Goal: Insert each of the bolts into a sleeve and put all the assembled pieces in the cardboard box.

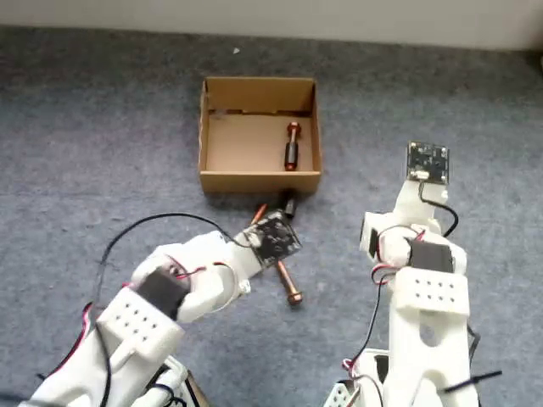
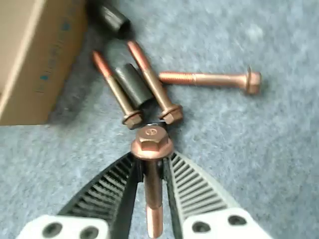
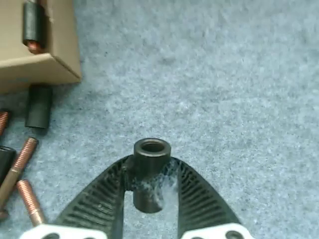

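Gripping a copper-coloured hex-head metal bolt [image 2: 152,143] by its shank, the left gripper [image 2: 153,167] had its ribbed black fingers [image 2: 112,186] clamped together on it, the flanged head standing just past the fingertips. The right gripper [image 3: 149,172] was likewise clamped, on a short black cylindrical metal sleeve [image 3: 150,158] whose open bore showed beyond the fingertips. In the high view the left arm [image 1: 195,271] filled the lower left of the frame and the right arm [image 1: 428,292] the lower right, both over the grey carpeted tabletop [image 1: 102,127].

Just beyond the held bolt lay a second black sleeve [image 2: 132,85], with a second copper bolt [image 2: 113,89] close along one side of it and a third copper bolt [image 2: 151,82] close along the other, their heads toward the left gripper. A lone bolt [image 1: 288,284] lay apart from that cluster, a little below the centre of the high frame, its head toward the lower edge.

Farther on, a third black sleeve [image 1: 288,203] lay at the centre of the high frame, just beside the near wall of the brown open-topped cardboard box [image 1: 254,181], which sat in the upper centre. Inside the box, near its right wall, rested one assembled bolt-and-sleeve piece [image 1: 292,148], copper showing past the dark sleeve.
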`<state>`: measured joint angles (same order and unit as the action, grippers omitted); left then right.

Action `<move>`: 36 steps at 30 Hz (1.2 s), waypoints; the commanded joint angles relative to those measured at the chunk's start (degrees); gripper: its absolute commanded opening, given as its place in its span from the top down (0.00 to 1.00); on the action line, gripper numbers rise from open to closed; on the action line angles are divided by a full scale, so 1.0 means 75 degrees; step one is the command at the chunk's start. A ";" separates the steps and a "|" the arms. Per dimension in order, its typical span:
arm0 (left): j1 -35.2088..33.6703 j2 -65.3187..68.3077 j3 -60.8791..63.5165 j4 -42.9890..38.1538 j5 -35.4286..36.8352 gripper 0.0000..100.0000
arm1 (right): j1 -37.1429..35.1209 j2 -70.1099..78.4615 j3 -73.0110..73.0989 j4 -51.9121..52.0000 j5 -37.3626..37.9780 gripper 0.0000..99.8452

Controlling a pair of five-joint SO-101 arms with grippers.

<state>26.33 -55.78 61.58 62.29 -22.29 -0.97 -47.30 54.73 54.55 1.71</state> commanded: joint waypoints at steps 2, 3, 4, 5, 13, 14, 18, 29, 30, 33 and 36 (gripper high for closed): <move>-0.0557 -0.2139 -0.0275 0.0035 0.1102 1.00 | -0.0838 -0.1061 -0.0006 0.0498 -0.0281 0.99; -0.0651 -0.2409 -0.0275 0.0035 0.1301 1.00 | -0.1073 -0.1201 -0.0006 0.0615 -0.0574 0.99; -0.0744 -0.2655 -0.0275 0.0035 0.1500 1.00 | -0.1319 -0.1342 -0.0006 0.0697 -0.0914 0.99; -0.0838 -0.2889 -0.0275 0.0035 0.1723 1.00 | -0.1565 -0.1495 0.0029 0.0733 -0.1184 0.99; -0.1448 -0.4085 -0.0275 -0.0715 0.3141 1.00 | -0.3124 -0.2960 0.0393 0.0568 -0.1512 0.99; -0.1530 -0.4155 -0.0264 -0.0832 0.3305 1.00 | -0.3241 -0.3241 0.0533 0.0545 -0.1500 0.99; -0.1623 -0.4214 -0.0240 -0.1242 0.4196 1.00 | -0.3757 -0.4542 0.1307 0.0182 -0.1477 0.99; -0.1401 -0.4214 -0.0229 -0.2497 0.4560 1.00 | -0.4800 -0.7543 0.4284 -0.2045 -0.0750 0.99; -0.1260 -0.4237 -0.0229 -0.2508 0.4560 1.00 | -0.5034 -0.7719 0.4542 -0.2256 -0.0610 0.99; -0.0662 -0.4273 -0.0229 -0.2497 0.4560 1.00 | -0.5679 -0.7695 0.5163 -0.2971 -0.0199 0.99; -0.0299 -0.4273 -0.0217 -0.2497 0.4560 1.00 | -0.6066 -0.7707 0.5609 -0.3663 0.0164 0.99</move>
<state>20.00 -86.90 61.58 45.14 11.38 -43.52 -103.56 95.34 32.48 0.22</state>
